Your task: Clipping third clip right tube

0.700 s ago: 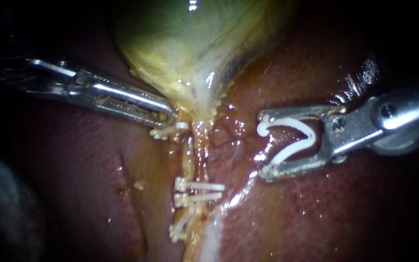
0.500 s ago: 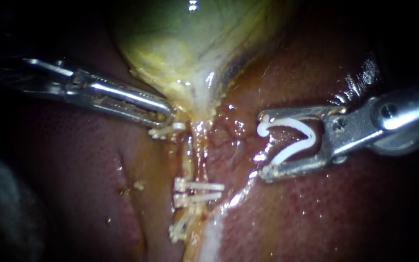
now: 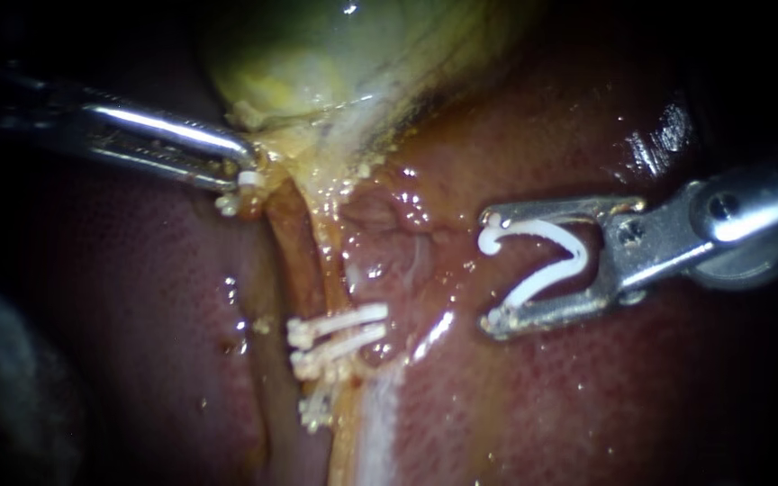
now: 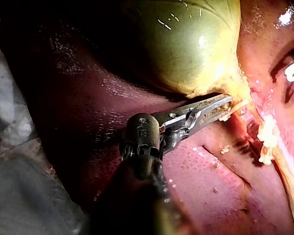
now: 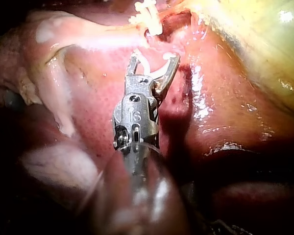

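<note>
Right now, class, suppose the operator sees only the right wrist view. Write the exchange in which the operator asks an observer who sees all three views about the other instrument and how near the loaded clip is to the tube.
Operator: I cannot find my left instrument. Where is it?
Observer: The left instrument grips the lower edge of the gallbladder, with a small clip right beside its tip.
Operator: Has my loaded clip reached the tube?
Observer: Not yet. In the endoscope view the open clip held in the right instrument lies over the liver, clearly apart from the tube.
</note>
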`<act>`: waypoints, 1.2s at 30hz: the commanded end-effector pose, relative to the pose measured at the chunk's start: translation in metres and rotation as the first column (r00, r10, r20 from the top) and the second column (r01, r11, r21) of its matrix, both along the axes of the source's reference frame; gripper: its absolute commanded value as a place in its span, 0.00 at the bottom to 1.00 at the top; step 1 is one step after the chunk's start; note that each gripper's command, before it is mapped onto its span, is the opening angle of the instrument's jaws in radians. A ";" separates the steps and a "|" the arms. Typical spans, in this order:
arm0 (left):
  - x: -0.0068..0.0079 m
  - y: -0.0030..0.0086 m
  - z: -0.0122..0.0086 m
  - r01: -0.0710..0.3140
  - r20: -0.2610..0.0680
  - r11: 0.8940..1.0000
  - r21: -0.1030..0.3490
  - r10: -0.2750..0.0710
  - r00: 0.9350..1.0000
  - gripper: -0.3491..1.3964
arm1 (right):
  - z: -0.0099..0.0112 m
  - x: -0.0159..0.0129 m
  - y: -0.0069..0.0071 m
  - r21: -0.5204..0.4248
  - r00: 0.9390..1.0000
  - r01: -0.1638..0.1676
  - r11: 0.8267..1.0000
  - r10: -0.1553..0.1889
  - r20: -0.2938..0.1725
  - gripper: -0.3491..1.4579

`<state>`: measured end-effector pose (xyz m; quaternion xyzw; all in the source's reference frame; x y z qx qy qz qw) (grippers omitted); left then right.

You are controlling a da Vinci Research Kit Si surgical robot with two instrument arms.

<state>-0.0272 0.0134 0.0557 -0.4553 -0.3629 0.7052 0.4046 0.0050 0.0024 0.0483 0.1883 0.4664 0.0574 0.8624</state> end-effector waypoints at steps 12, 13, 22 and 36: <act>-0.0001 -0.0004 -0.0006 0.004 -0.003 1.000 0.000 -0.004 1.000 0.00 | -0.0004 0.0027 0.0004 0.081 0.998 -0.063 0.995 0.063 0.003 0.47; -0.0001 -0.0004 -0.0006 0.004 -0.003 1.000 0.000 -0.004 1.000 0.00 | -0.0004 0.0033 0.0005 0.097 0.997 -0.077 0.992 0.077 0.003 0.47; -0.0001 -0.0004 -0.0007 0.004 -0.003 1.000 0.001 -0.004 1.000 0.00 | 0.0009 0.0074 0.0008 0.204 0.990 -0.143 0.969 0.142 0.017 0.47; -0.0002 -0.0004 -0.0008 0.005 -0.003 1.000 0.001 -0.005 1.000 0.00 | 0.0042 0.0095 0.0011 0.288 0.980 -0.198 0.937 0.194 0.042 0.47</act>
